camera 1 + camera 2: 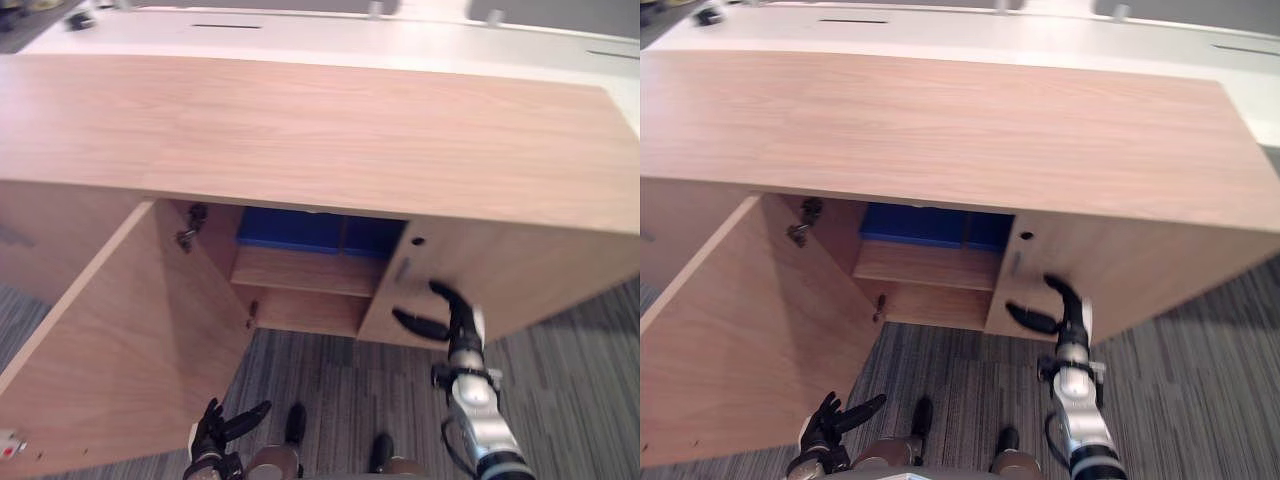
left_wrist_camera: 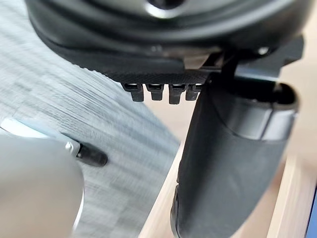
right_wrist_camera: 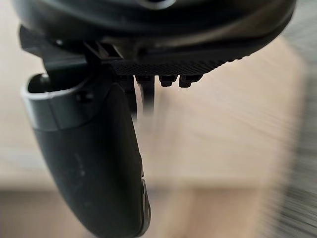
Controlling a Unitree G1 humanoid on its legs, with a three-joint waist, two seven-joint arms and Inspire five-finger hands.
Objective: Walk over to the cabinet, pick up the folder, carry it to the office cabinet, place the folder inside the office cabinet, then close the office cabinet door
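Right hand open, raised before cabinet.

One cabinet, two doors, one shelf, one blue folder, one left hand, one right hand.

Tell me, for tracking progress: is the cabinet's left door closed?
No, the left door stands swung open, showing the blue folder on the shelf inside.

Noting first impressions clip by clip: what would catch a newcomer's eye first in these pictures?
The wooden office cabinet stands with its left door swung wide open. Inside, a blue folder lies on the upper shelf. The right hand, open, is raised before the closed panel right of the opening; the left hand hangs open by the door.
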